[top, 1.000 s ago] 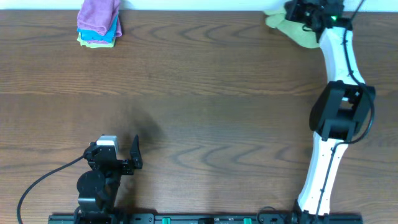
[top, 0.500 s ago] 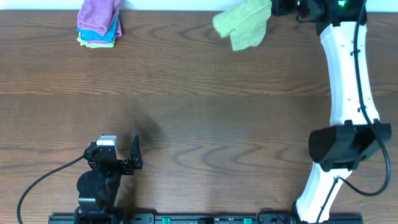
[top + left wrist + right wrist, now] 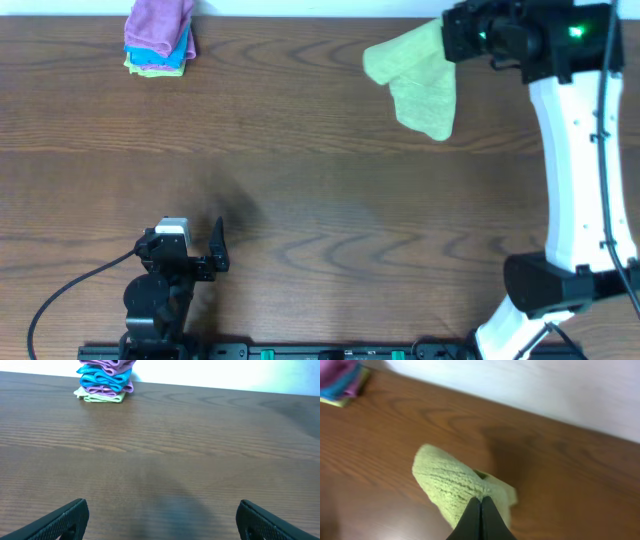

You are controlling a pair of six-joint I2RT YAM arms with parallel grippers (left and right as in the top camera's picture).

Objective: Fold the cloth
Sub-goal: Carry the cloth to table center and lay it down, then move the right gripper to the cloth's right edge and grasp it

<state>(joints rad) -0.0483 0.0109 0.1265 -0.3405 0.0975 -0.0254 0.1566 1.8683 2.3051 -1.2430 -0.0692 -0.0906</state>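
The lime-green cloth (image 3: 418, 78) hangs bunched from my right gripper (image 3: 450, 36) above the table's far right part. In the right wrist view the cloth (image 3: 452, 485) droops below the shut fingertips (image 3: 480, 502), which pinch its top edge. No white tag shows. My left gripper (image 3: 205, 250) rests near the front left edge of the table. Its fingers are wide apart and empty in the left wrist view (image 3: 160, 520), well away from the cloth.
A stack of folded cloths, purple over blue over a pale green one (image 3: 159, 38), sits at the far left edge; it also shows in the left wrist view (image 3: 104, 379). A white wall runs behind the brown wooden table (image 3: 300, 180).
My right gripper lifted the green cloth off the far right corner, swung it left along the back edge, then brought it slightly right and toward the front. The left arm has not moved.
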